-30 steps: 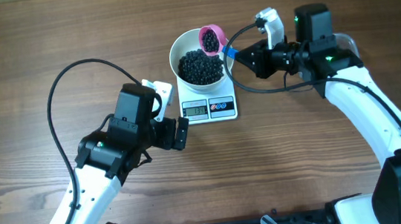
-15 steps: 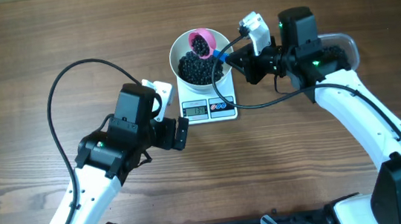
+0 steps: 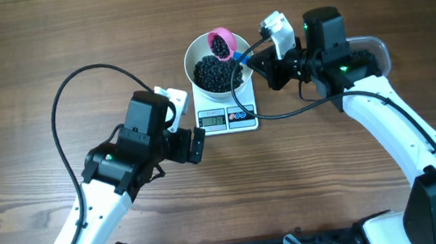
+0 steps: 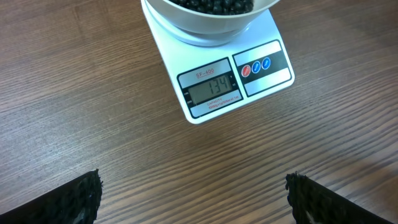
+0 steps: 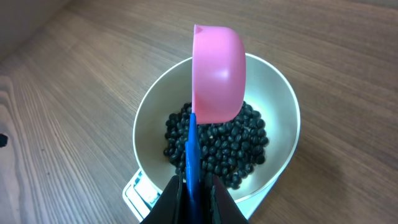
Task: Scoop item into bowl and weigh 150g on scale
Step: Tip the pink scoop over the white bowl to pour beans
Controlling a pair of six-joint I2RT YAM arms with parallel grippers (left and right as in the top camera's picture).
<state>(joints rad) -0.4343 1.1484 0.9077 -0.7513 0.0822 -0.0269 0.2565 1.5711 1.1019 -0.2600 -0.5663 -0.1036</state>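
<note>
The white bowl [image 3: 193, 60] stands on the scale [image 3: 248, 119] and holds a heap of black beans, the item [image 3: 215, 75]. My right gripper [image 3: 248, 59] is shut on the blue handle [image 5: 191, 155] of a pink scoop [image 3: 220, 42]. The scoop hangs tilted over the bowl's far side with beans in it. In the right wrist view the pink scoop [image 5: 217, 74] shows its back above the beans [image 5: 217, 146] and the bowl's rim [image 5: 283, 106]. My left gripper [image 3: 196, 146] rests open near the scale's front. Its wrist view shows the scale [image 4: 168, 56] reading 134.
A clear plastic tub [image 3: 374, 47] sits partly hidden behind my right arm. The left arm's black cable [image 3: 58, 106] loops over the table to the left. Bare wooden table lies between the left fingertips [image 4: 74, 199].
My right arm has moved slightly left, tipping the scoop a little more over the bowl's far side. The left arm has not moved.
</note>
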